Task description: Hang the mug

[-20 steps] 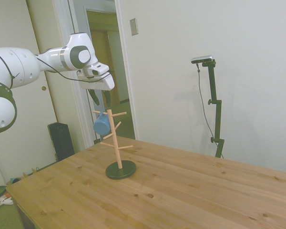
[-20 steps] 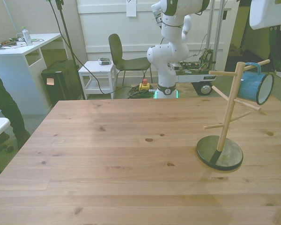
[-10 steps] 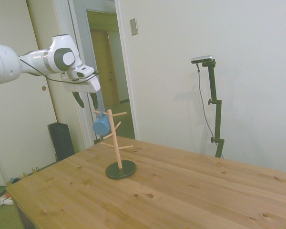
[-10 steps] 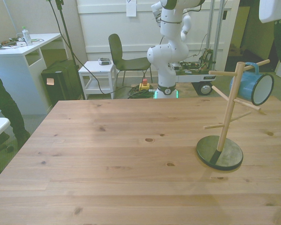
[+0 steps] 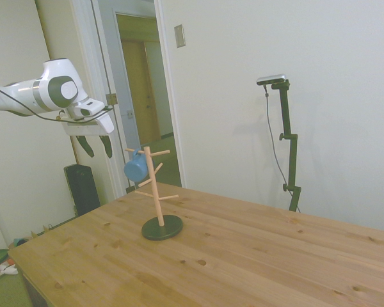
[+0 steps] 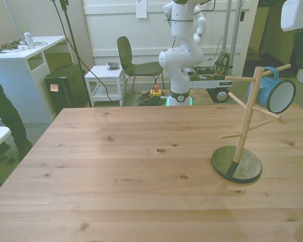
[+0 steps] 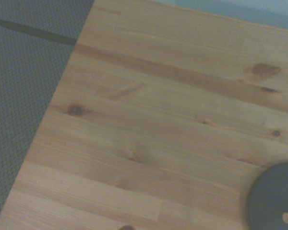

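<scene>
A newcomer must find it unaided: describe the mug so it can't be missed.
On the wooden table stands a wooden peg stand on a dark round base. The mug hangs by its handle from an upper peg. It is the only blue thing there, small with a white inside.

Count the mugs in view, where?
1. The light-blue mug hangs by its handle on an upper peg of the wooden peg stand, on the side toward the open gripper, which is clear of it. No other mug shows.
</scene>
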Controlling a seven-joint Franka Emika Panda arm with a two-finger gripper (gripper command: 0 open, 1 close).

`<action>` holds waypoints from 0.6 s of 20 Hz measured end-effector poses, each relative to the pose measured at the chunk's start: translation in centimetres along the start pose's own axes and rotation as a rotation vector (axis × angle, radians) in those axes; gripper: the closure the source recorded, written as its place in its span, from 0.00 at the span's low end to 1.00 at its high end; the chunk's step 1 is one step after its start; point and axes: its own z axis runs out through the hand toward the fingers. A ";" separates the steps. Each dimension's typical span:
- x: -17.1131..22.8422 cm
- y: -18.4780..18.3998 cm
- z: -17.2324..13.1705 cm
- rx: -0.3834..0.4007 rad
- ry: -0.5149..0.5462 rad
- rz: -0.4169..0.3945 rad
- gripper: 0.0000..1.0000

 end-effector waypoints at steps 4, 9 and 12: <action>-1.8 3.8 0.8 -0.026 0.008 0.027 0.00; -4.4 9.1 0.7 -0.035 0.015 0.075 0.00; -4.1 12.7 1.2 -0.043 0.004 0.135 0.00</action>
